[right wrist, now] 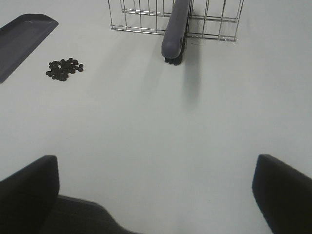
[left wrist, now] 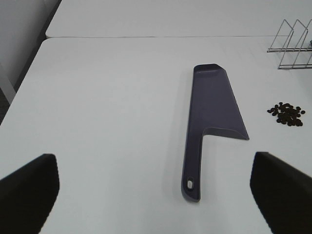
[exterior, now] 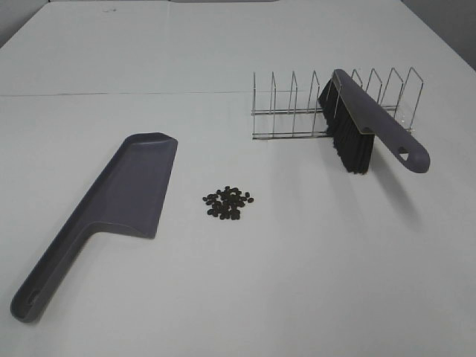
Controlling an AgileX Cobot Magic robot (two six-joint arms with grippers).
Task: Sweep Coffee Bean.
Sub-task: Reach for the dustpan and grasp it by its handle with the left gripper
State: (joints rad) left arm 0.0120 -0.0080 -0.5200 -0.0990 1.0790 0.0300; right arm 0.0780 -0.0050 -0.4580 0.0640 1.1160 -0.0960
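Though unseen overhead, left fingers [left wrist: 29,190] apart.

A wire rack [exterior: 297,113] of upright dividers stands on the white table [exterior: 111,74], right of centre.

The cluster of small dark brown oval coffee beans [exterior: 229,203] lies on the flat white table [exterior: 297,290]. Left of the cluster, near but apart, lies the long-handled grey plastic dustpan [exterior: 111,212], its handle running forward and leftward. Behind and right of the cluster stands the silver wire rack [exterior: 294,111]. The grey-backed, black-bristled hand brush [exterior: 364,123] leans in the rack, its handle pointing forward-right.
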